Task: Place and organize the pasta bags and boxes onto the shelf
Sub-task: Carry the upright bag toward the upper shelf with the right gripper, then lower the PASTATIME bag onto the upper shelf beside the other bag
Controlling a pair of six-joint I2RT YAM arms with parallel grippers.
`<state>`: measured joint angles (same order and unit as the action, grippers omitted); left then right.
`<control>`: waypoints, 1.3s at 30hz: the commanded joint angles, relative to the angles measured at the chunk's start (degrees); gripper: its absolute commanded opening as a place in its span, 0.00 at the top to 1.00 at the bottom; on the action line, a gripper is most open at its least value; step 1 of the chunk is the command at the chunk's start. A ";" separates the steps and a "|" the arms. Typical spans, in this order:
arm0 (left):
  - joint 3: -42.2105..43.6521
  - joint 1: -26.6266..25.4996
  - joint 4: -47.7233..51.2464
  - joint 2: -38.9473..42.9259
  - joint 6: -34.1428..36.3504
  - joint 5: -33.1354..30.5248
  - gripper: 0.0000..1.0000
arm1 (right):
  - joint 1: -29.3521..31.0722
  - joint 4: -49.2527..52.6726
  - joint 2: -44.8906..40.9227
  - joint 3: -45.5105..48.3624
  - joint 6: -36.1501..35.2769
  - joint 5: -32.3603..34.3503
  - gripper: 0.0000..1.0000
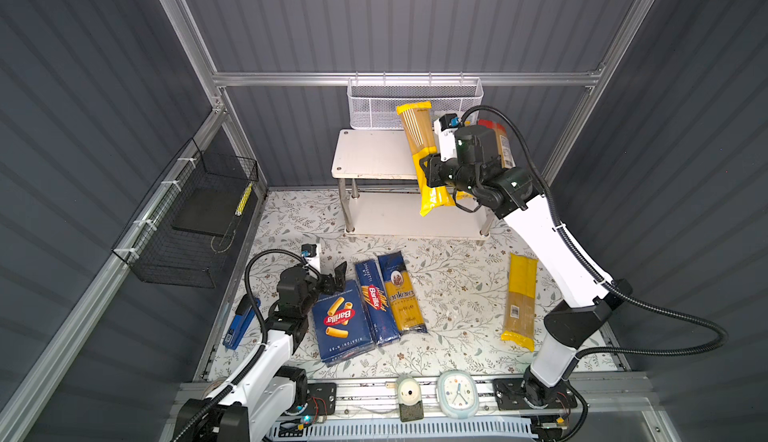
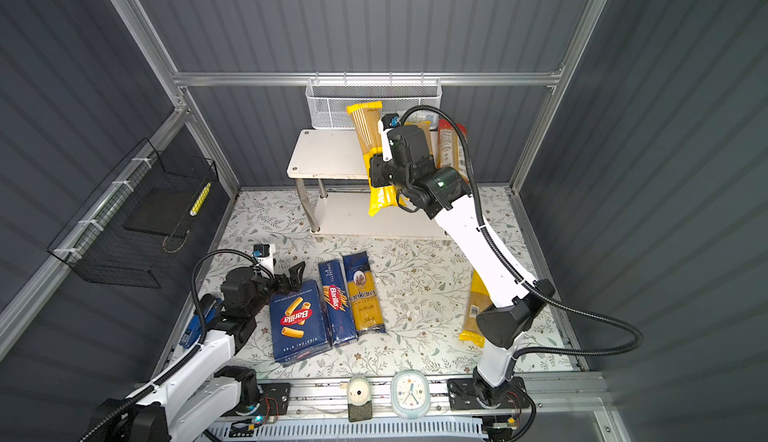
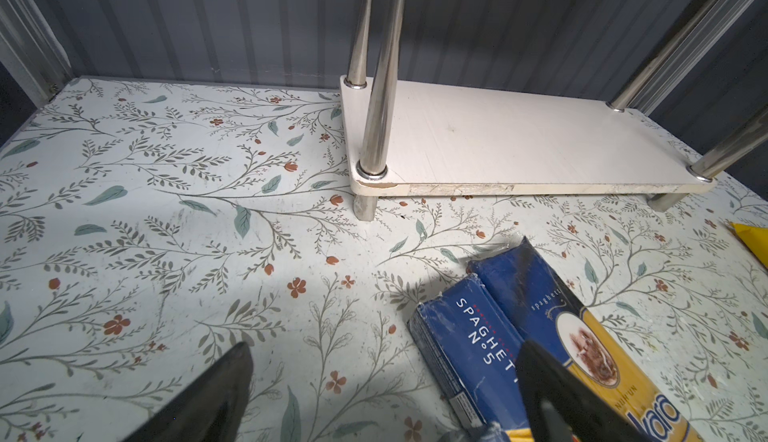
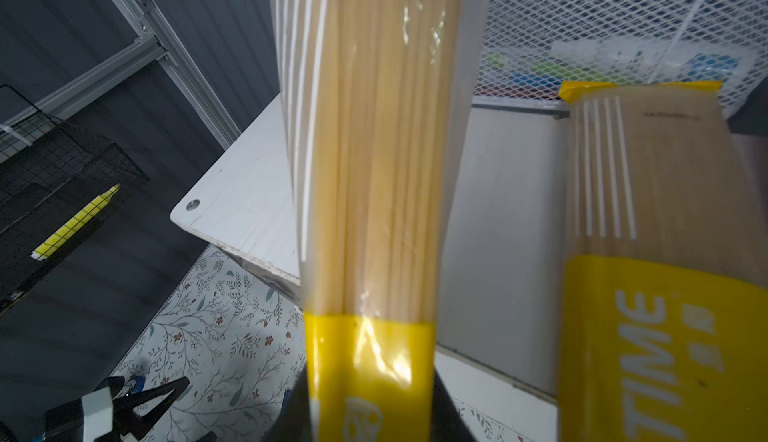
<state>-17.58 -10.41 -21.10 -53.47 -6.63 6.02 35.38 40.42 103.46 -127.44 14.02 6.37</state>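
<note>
Shelving first: the white two-tier shelf (image 1: 374, 157) stands at the far middle of the table, with its lower board and the left half of its top board bare. On the right half lie another PASTATIME bag (image 4: 648, 252) and, further right, a red-clear bag (image 2: 449, 144), both partly hidden by the arm in the top views.

The right gripper (image 1: 430, 169) is clamped on a yellow PASTATIME bag (image 1: 419, 136). The bag is held steeply tilted over the top board's near edge, just left of those two, and its upper end leans toward the white mesh basket (image 1: 374, 107) on the far wall. Whether it touches the board I cannot tell. I would judge it light, brittle inside and slick-skinned. The grip sits below the middle, so the long upper part may sway.

On the near table the wide Barilla box (image 1: 340, 321) looks stiff and easy, best pinched across its thin side. Close beside it to the right lie the narrow Barilla box (image 1: 376, 302) and the Ankara bag (image 1: 401, 292), and lifting one may nudge its neighbour. The yellow-clear bag (image 1: 519, 300) lies well apart at the right, beside the right arm.

The left gripper (image 1: 336, 277) hovers with jaws spread over the wide box's far edge, holding nothing. The black wire basket (image 1: 174, 261) on the left wall and a blue stapler (image 1: 241, 323) are out of the way.
</note>
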 commanded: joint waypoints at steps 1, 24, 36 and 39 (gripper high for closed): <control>0.28 0.04 -1.05 0.54 0.57 -0.40 0.00 | -1.12 -3.63 1.36 -7.29 -1.19 -1.54 1.00; 0.27 0.04 -1.02 0.47 0.38 -0.92 0.01 | -5.76 -5.70 7.84 -12.35 2.23 -0.39 1.00; 0.18 0.04 -0.96 0.43 0.37 -1.01 0.01 | -6.48 -7.02 9.14 -12.31 3.72 -0.44 1.00; 0.26 0.04 -0.97 0.39 0.30 -1.17 0.01 | -6.60 -7.55 9.31 -11.94 3.99 -0.30 1.00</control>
<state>-17.56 -10.41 -21.08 -53.47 -6.63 5.56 29.41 42.09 112.79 -136.75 17.82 5.32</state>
